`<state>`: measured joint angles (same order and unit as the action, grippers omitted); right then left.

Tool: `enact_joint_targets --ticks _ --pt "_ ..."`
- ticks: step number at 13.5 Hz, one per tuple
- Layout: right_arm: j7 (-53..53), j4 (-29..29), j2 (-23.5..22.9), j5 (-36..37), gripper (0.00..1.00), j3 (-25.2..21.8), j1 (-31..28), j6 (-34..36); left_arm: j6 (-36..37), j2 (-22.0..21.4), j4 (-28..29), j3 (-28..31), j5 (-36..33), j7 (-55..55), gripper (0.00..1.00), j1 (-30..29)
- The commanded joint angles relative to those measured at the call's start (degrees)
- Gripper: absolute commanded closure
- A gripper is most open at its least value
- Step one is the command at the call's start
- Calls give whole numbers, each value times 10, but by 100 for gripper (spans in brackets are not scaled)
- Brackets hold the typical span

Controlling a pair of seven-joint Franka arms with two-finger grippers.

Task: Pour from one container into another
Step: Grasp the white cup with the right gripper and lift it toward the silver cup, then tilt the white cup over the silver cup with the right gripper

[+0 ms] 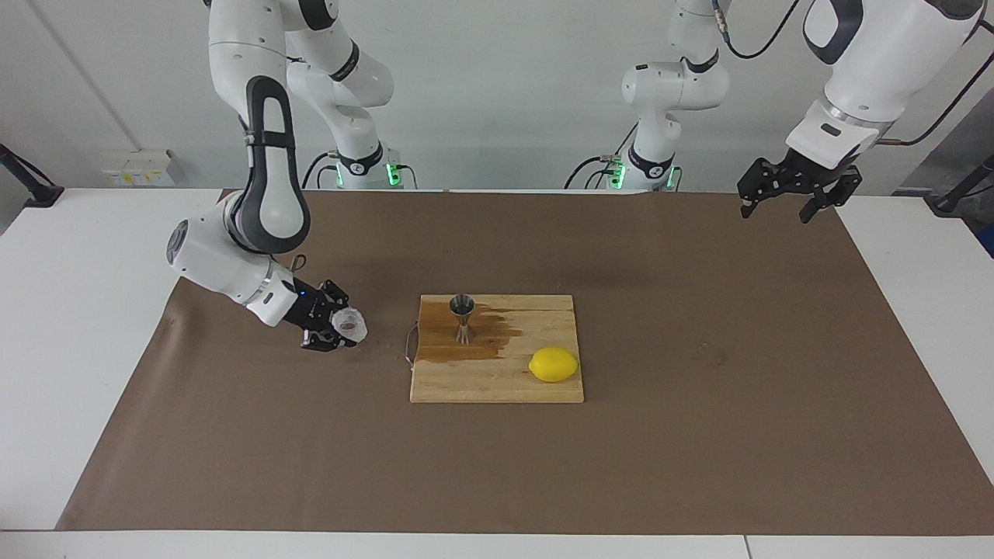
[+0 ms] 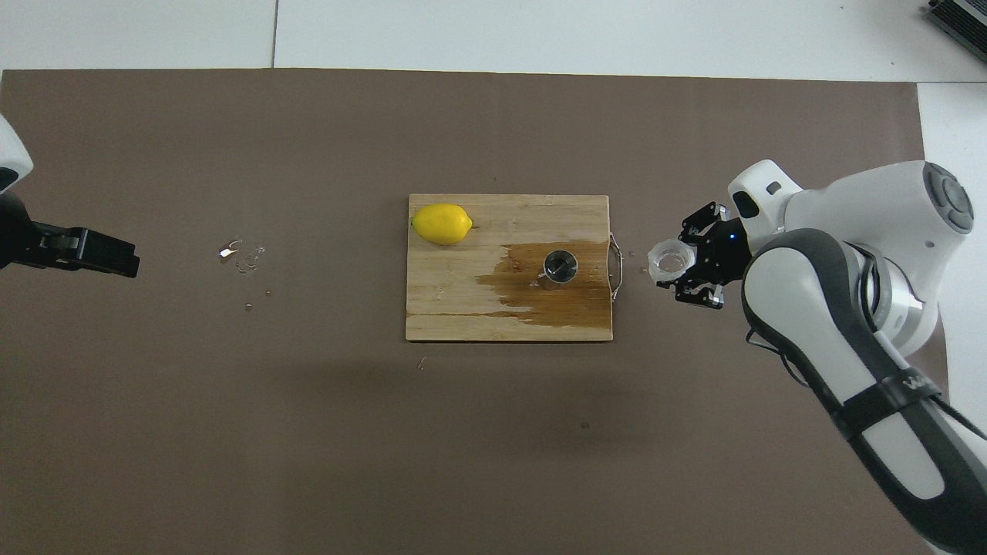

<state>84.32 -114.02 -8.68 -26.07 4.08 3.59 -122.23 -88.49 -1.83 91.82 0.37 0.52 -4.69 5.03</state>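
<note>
My right gripper [image 1: 335, 330] is shut on the translucent plastic cup [image 1: 349, 324]. It holds the cup low over the brown mat, roughly upright with the mouth facing up. In the overhead view the cup [image 2: 669, 260] and right gripper [image 2: 690, 270] sit beside the board's metal handle [image 2: 615, 266]. The steel jigger [image 1: 463, 317] stands upright on the board, on a dark wet patch [image 1: 485, 341]; it also shows in the overhead view [image 2: 559, 266]. My left gripper [image 1: 776, 211] is open, empty and raised over the mat's edge at the left arm's end, where that arm waits.
The wooden cutting board [image 1: 497, 384] lies mid-table with a yellow lemon [image 1: 554, 364] on the corner farther from the robots. Water droplets [image 2: 240, 254] lie on the brown mat [image 2: 493, 447] toward the left arm's end.
</note>
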Motion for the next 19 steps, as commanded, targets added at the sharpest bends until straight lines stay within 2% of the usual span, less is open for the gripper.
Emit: enact_joint_targets --ticks 1,9,15,17,19 --pt "-88 15 -2 51 79 0 36 -7 9 -13 9 9 -13 -4 0 8" --pt "-303 38 0 232 80 3 141 -7 5 -12 9 9 -13 -3 0 9" --pt "-326 53 -1 294 81 6 164 3 -1 -13 17 2 -6 -2 0 -13" --pt "-354 68 -2 319 81 6 165 28 -8 -12 16 -42 -5 -2 0 -58" --pt "-359 90 -8 334 81 7 165 48 -16 -12 17 -42 -4 -1 0 -50"
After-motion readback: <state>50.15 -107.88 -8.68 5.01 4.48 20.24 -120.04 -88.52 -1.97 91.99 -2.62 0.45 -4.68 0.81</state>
